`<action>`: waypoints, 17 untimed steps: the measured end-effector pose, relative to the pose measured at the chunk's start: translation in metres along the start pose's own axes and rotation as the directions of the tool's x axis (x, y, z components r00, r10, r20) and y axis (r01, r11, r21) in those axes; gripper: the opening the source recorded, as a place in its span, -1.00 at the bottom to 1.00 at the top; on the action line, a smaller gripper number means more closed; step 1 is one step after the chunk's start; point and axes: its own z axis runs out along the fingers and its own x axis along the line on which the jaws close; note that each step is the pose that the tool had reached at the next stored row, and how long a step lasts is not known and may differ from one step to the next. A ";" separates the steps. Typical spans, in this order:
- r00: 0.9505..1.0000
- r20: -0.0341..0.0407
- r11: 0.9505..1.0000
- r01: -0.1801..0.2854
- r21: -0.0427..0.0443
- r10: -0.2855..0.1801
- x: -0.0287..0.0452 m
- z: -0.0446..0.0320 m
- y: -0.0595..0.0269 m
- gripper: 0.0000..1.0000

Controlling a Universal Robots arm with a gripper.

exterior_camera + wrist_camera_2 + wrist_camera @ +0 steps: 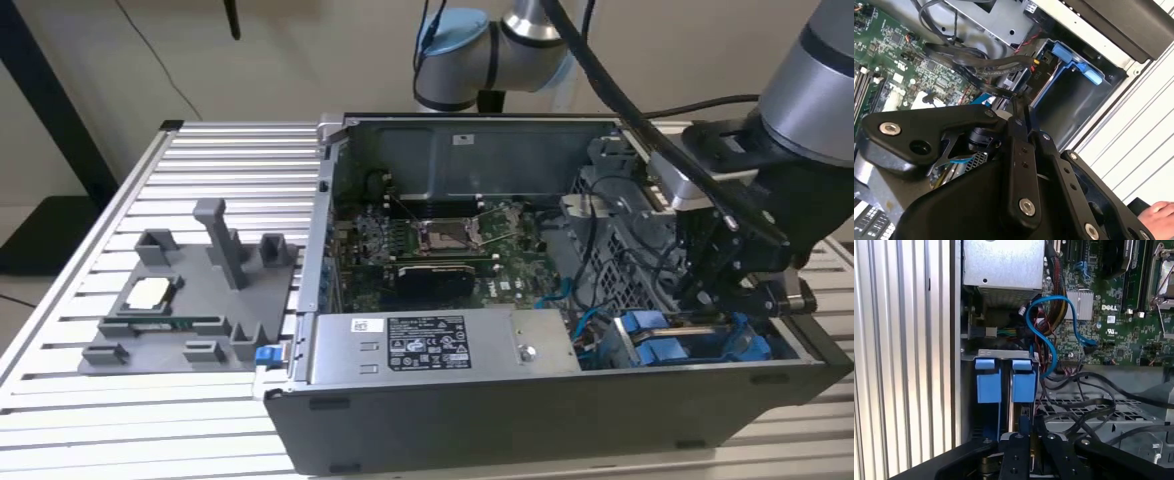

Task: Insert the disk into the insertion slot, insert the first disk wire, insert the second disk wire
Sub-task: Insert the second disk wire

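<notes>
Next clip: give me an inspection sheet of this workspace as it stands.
Surface: ribbed metal table, carrying an open computer case.
Job's things: insertion slot with blue fittings, at the case's corner on the exterior view's right.
Clutter: grey holder tray beside the case.
Grippers: pincer lowered at the slot; it is nearly shut.
Cables: blue cable looping over the circuit board; black cables near the slot.
Surroundings: a hand at the table edge.
</notes>
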 end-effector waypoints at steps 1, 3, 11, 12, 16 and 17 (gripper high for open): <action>1.000 0.000 1.000 -0.001 0.002 0.001 0.0002 0.0018 0.0002 -0.69; 1.000 0.000 1.000 -0.002 0.003 0.002 0.0003 0.0037 0.0004 -0.69; 1.000 -0.001 1.000 -0.002 0.003 0.002 0.0005 0.0048 0.0003 -0.69; 1.000 -0.001 1.000 -0.002 0.003 0.002 0.0005 0.0050 0.0002 -0.69; 1.000 0.000 1.000 -0.002 0.003 0.002 0.0007 0.0070 -0.0005 -0.69; 1.000 -0.001 1.000 -0.002 0.003 0.002 0.0007 0.0073 -0.0008 -0.69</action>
